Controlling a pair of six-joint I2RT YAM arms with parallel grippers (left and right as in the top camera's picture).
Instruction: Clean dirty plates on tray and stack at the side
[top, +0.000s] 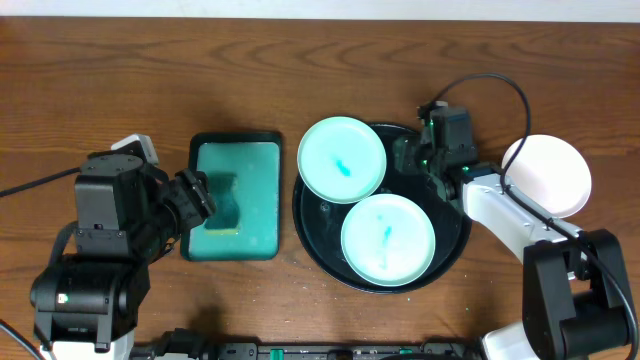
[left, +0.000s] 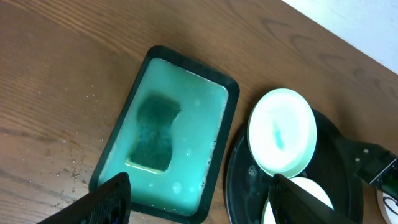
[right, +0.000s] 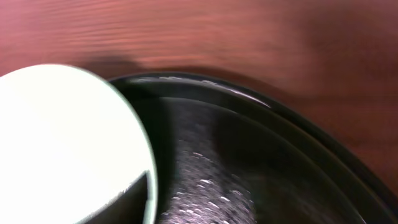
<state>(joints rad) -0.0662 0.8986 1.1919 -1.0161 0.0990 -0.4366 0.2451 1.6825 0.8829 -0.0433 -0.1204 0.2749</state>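
Two pale-mint plates with teal smears sit on the black tray (top: 450, 245), the tilted plate (top: 342, 160) just ahead of the right gripper (top: 408, 155), whose jaws are open, though I cannot read how far or whether they are moving, the flat plate (top: 388, 238) beside them, while the left gripper (left: 200, 186) gapes empty above the sponge container (left: 217, 93).

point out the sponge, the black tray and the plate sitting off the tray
sponge (left: 154, 132), left wrist view, its middle
black tray (top: 318, 255), overhead view, bare lower-left edge
plate off the tray (top: 555, 172), overhead view, its centre
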